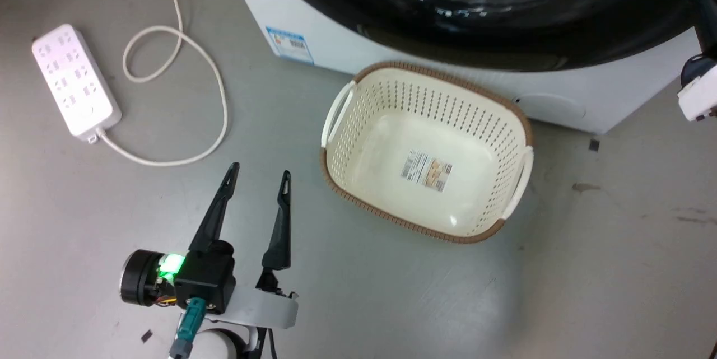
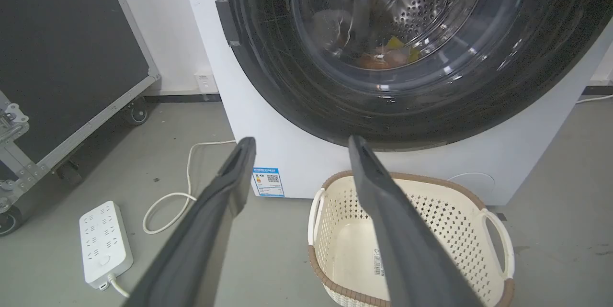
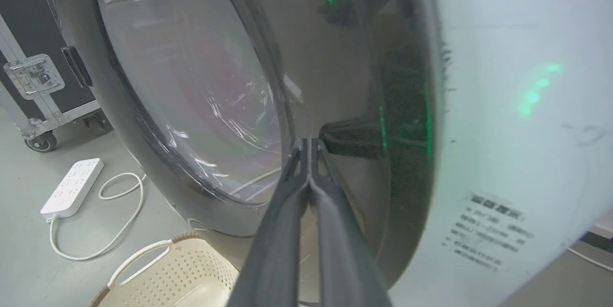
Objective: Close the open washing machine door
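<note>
Right wrist view puts the washing machine door [image 3: 191,106] directly at the tips of the right pincer [image 3: 310,144]. Its two fingers are pressed together with nothing between them, and they point at the door's glossy black rim on the side next to the white front of the washing machine [image 3: 503,130]. The door lies close against that front; whether it has latched I cannot tell. Left wrist view shows what looks like the hinge [image 2: 226,22] on the door's left edge, so the free edge lies toward the right arm, clearly the nearer one. A push at that rim, straight into the machine, would likely seat it. The left pincer [image 1: 259,173] is spread wide and empty, low over the floor, with the door well ahead and above. A cream basket [image 1: 364,140] sits just before the machine; a power strip [image 1: 75,82] lies off left.
</note>
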Tool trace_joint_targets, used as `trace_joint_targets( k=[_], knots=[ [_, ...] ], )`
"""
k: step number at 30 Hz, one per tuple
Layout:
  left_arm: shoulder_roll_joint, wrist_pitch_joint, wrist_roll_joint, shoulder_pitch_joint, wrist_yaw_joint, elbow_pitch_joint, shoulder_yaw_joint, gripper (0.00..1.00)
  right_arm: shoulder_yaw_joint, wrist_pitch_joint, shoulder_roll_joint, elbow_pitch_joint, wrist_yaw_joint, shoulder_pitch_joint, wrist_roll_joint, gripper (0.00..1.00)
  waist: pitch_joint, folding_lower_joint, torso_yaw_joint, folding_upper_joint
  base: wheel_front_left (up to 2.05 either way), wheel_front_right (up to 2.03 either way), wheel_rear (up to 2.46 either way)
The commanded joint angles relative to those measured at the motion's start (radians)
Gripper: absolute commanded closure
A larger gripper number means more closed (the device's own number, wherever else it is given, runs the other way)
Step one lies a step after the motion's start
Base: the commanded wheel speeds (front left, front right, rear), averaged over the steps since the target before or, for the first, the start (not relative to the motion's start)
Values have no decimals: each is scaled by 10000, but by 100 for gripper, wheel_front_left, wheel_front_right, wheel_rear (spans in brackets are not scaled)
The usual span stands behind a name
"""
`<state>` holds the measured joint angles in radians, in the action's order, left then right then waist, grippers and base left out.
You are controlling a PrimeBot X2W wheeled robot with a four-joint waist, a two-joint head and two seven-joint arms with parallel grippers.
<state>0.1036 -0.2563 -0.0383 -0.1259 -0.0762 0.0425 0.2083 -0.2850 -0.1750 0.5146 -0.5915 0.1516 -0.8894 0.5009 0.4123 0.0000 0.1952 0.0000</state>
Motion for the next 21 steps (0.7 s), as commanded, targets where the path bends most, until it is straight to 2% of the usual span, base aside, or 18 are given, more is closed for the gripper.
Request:
trace_joint_targets(
  k=[1,2,3,4,7,12,21],
  knots=[
    [-58,-55,-33,-54,6,-30,-105,0,207,-306,229,-68,-209,59,-57,100,-399,0,-126,0,0,0,0],
    [-55,-55,-63,-29,19,-58,-151,0,163,-417,207,-36,-209,239,-119,63,-572,0,-174,0,0,0,0],
    [-48,-55,-94,8,38,-88,-197,0,149,-520,186,19,-209,428,-211,20,-729,0,-229,0,0,0,0],
    [-48,-55,-132,44,57,-132,-246,0,142,-604,130,74,-209,652,-269,0,-935,0,-297,0,0,0,0],
    [4,-55,-285,247,233,-397,-348,0,401,-796,-134,506,-209,1430,-523,0,-1532,0,-541,0,0,0,0],
    [-23,-55,-658,530,368,-705,-676,0,1197,-861,-706,1923,-209,3265,-1573,0,-2464,0,-981,0,0,0,0],
    [64,-55,-734,956,615,-987,-930,0,3381,-866,-2708,4665,-209,6690,-3035,0,-3350,0,-1435,0,0,0,0]
  ],
)
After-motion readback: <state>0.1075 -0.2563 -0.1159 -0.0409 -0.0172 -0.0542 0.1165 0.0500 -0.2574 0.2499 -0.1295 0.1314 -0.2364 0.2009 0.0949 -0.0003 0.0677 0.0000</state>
